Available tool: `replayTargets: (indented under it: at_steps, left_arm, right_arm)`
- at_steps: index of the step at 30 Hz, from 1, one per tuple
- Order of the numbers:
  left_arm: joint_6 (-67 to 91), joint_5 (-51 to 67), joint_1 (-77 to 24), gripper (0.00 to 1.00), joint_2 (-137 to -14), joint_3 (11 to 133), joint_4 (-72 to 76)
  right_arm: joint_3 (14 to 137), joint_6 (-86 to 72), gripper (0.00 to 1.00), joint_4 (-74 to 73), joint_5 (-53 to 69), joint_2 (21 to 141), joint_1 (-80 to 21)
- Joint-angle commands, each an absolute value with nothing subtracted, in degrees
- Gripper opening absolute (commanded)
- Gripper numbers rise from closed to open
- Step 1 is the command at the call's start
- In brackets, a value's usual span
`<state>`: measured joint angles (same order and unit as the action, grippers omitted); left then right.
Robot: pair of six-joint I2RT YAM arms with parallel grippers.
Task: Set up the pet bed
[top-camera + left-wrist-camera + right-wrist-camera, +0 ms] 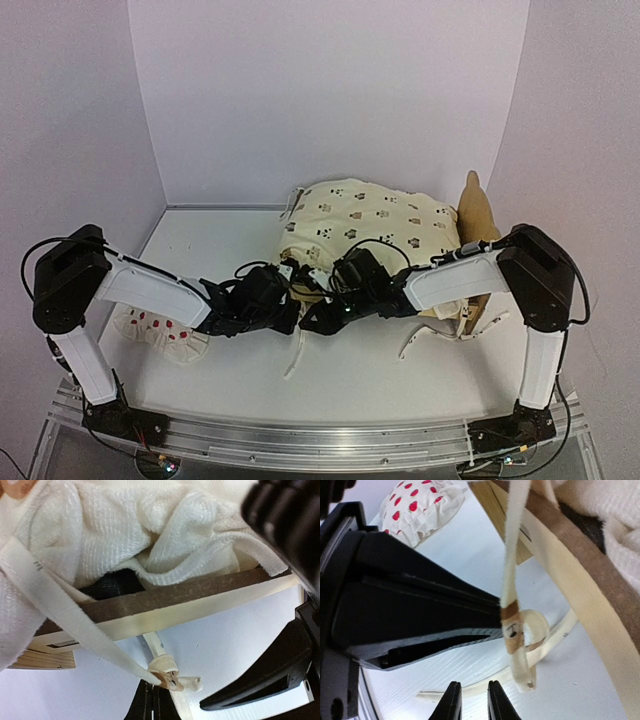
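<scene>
On the white desk point(400, 385), a cream animal-print quilt point(370, 215) drapes the pale plywood pet bed point(478, 215), right of centre. The left claw point(152, 700) pinches a cream ribbon tie point(75, 625) taut, likely presenting it. The right claw point(472, 702) hovers nearby, slightly parted and empty.

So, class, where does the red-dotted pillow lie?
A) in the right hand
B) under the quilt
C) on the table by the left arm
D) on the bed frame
C: the pillow rests on the table by the left arm, clear of the pet bed.
</scene>
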<state>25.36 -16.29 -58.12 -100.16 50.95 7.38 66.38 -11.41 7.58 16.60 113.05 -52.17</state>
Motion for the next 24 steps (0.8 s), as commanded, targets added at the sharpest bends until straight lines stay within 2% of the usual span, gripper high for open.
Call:
replayTargets:
  at_steps: [1,4,6,14,18,24]
  left_arm:
    - [23.88,-15.43,-57.88,0.00,-97.37,50.18,9.46]
    - [23.30,-15.00,-57.83,0.00,-96.82,49.66,10.32]
    - [22.93,-14.87,-57.76,0.00,-96.48,49.34,10.66]
    - [20.75,-13.88,-56.97,0.00,-96.91,48.27,12.72]
    - [20.11,-13.19,-56.69,0.00,-97.18,47.94,14.00]
    - [19.51,-12.78,-56.41,0.00,-97.39,47.90,14.85]
  right_arm:
    - [67.37,-14.39,0.21,11.79,28.39,110.27,-52.51]
    - [68.69,-16.31,0.22,13.78,33.85,112.82,-52.44]
    - [68.47,-16.28,0.22,13.99,33.31,112.93,-52.45]
    - [62.18,-13.21,0.20,10.77,9.65,103.76,-52.29]
    - [63.07,-12.14,0.19,6.70,-0.68,103.55,-52.29]
    - [66.94,-11.01,0.13,5.57,-4.59,109.00,-52.29]
